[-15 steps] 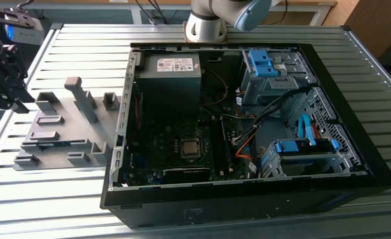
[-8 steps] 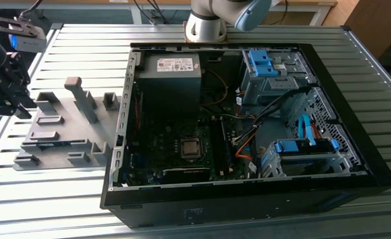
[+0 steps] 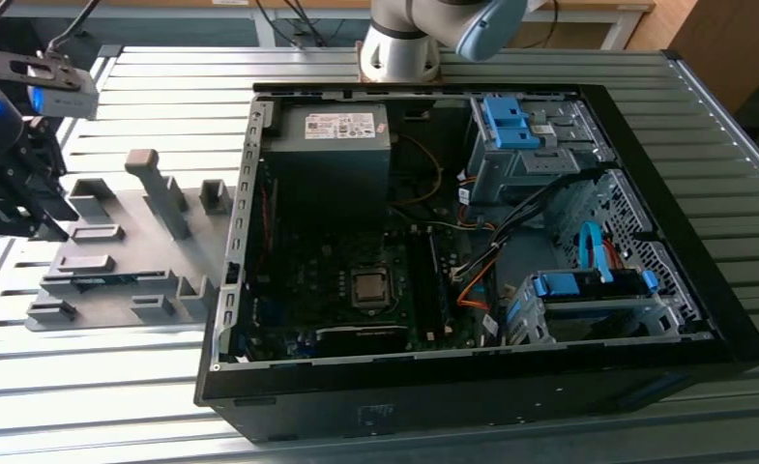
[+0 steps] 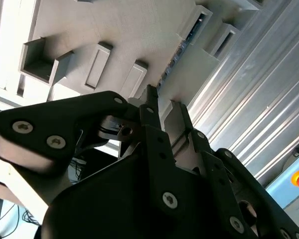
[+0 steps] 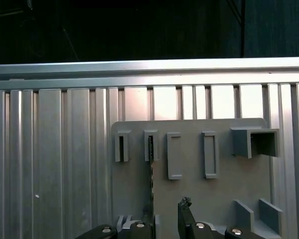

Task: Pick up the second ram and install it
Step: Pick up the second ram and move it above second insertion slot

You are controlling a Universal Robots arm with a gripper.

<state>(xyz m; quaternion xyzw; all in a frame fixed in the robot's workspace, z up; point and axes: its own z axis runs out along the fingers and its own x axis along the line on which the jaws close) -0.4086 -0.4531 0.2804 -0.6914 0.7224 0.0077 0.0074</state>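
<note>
The second ram (image 5: 151,164) is a thin blue strip standing on edge in a slot of the grey holder plate (image 5: 224,189). In the second wrist view the ram (image 4: 175,57) runs away from the fingertips. In the exterior view the ram (image 3: 102,279) lies along the plate's near side. My gripper (image 5: 162,219) hovers just above the plate, open, with the strip's near end close to one finger (image 5: 139,227) and nothing held. From outside, the gripper (image 3: 43,213) hangs at the exterior view's left, over the plate's edge (image 3: 63,256).
An open computer case (image 3: 727,319) lies beside the plate, with the motherboard's processor socket (image 3: 370,287), power supply (image 3: 334,130) and blue drive bays (image 3: 592,290) inside. Grey blocks (image 3: 160,184) stand up from the plate. Everything rests on a ribbed metal table (image 3: 96,387).
</note>
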